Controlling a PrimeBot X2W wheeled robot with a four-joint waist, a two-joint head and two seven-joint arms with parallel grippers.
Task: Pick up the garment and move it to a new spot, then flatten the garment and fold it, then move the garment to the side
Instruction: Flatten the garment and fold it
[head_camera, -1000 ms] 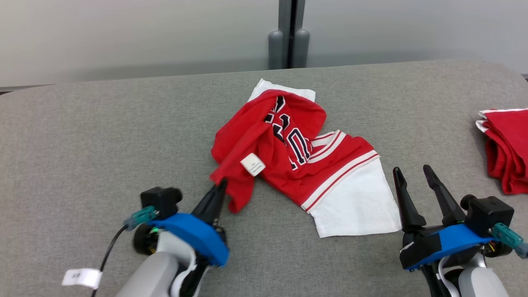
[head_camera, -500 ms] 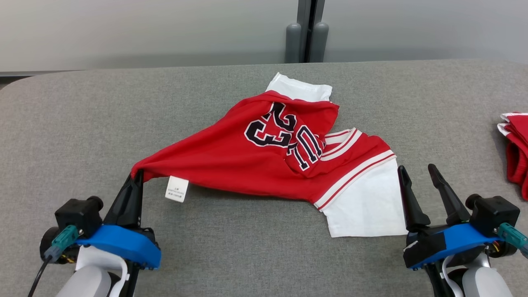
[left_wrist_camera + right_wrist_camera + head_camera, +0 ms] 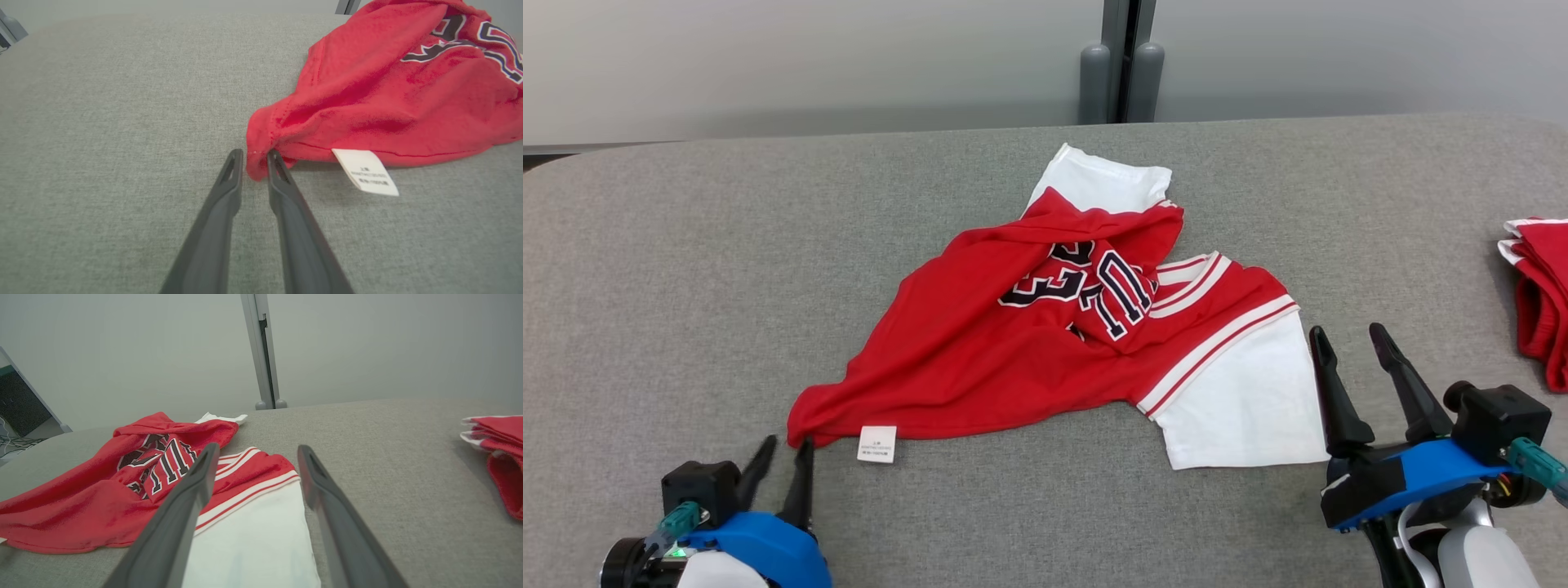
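I judge the crumpled red-and-white cloth jersey [image 3: 1045, 351], lying mid grey fabric tabletop [image 3: 686, 286], light and limp, best pinched at hem corners; left gripper [image 3: 787, 443] narrowly parted about its red corner [image 3: 255, 167], right gripper [image 3: 1346, 331] spread wide, empty, beside the white sleeve [image 3: 1241, 408].

Surface: grey woven tabletop [image 3: 645, 286]; we find it under and all around the left gripper [image 3: 787, 443] and the right gripper [image 3: 1346, 331].
Pile: red cloth with white edging [image 3: 1539, 294], bunched on the tabletop, right of the right gripper and apart from it.
Wall: pale grey panels [image 3: 768, 65], ahead of both grippers, past the table's far edge.
Post: grey upright [image 3: 1121, 49] with two rounded feet, ahead, between the panels.
Dark panel: [image 3: 18, 404] far left of the right gripper; we cannot identify it.
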